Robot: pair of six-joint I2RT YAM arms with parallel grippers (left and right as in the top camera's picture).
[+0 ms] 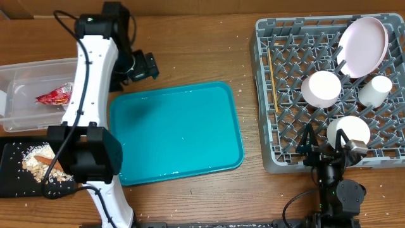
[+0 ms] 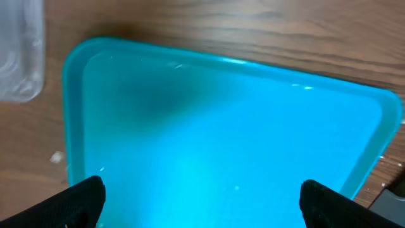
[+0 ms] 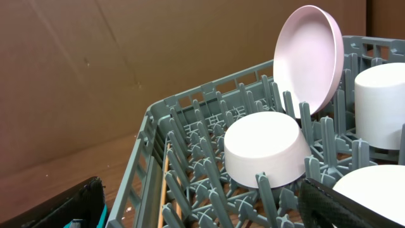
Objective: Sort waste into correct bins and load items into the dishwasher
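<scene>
the left gripper [image 2: 202, 204] hangs near the far left corner of the large teal plastic serving tray [image 1: 177, 130], which lies in the middle of the brown wooden table [image 1: 209, 44]. its two black fingers [image 2: 79, 202] stand spread wide apart and grip nothing.

just left of the teal tray sits the clear rectangular plastic tub [image 1: 25, 73], with the red snack wrapper [image 1: 54, 95] lying inside it. something pale shows at the tub's left end, too unclear to name. nearer the robot, the flat black rectangular tray [image 1: 12, 180] holds the beige crumbly food scraps [image 1: 35, 166], with the orange carrot-like stick [image 1: 44, 159] lying among them. a few crumbs dot the wood beside it, and the left arm hides part of this tray.

the large square grey plastic dish rack [image 1: 272, 38] stands on the right side of the table, apart from the teal tray. the pale pink round plate [image 1: 362, 45] leans upright among the pegs at its far right corner. the white round bowl [image 1: 321, 88] sits upside down near the middle, and the small white cup [image 1: 376, 90] stands to its right. the thin wooden chopsticks [image 1: 272, 82] lie along the rack's left side on the grid floor. a second white round piece [image 1: 349, 130] sits by the near wall.

the right gripper [image 3: 199, 196] hovers at that near wall, just beside the second piece. its fingers [image 3: 69, 206] are splayed wide and hold nothing.
</scene>
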